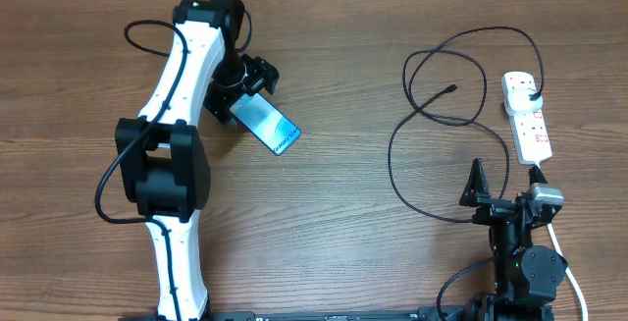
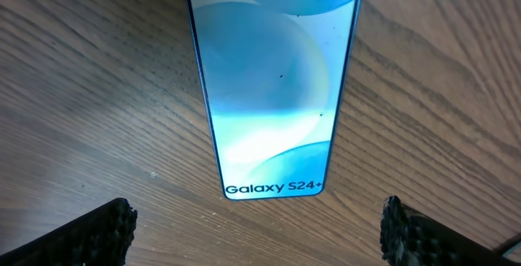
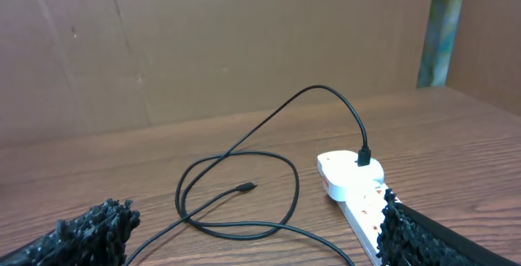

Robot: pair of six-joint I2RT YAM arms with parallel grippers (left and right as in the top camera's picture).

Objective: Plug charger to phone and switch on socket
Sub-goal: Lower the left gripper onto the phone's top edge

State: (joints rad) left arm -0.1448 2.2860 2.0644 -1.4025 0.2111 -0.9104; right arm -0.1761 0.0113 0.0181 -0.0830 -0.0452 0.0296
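The phone point(image 1: 270, 125) lies flat on the wooden table, teal screen up, with the "Galaxy S24+" text at its near end in the left wrist view point(image 2: 273, 87). My left gripper point(image 1: 238, 93) is open and empty just behind that end, its fingers point(image 2: 260, 233) wide apart and clear of the phone. The charger cable point(image 1: 432, 115) lies in loose loops at the right, its plug tip point(image 1: 450, 89) free on the table point(image 3: 246, 188). Its white adapter point(image 1: 533, 89) sits in the socket strip point(image 1: 527, 115), also in the right wrist view point(image 3: 350, 189). My right gripper point(image 1: 505, 186) is open and empty, short of the strip point(image 3: 256, 233).
The strip's thick white cord point(image 1: 569, 272) runs down past the right arm's base. A brown cardboard wall point(image 3: 203, 46) stands behind the table. The left arm's own black cable point(image 1: 147, 28) loops at the far left.
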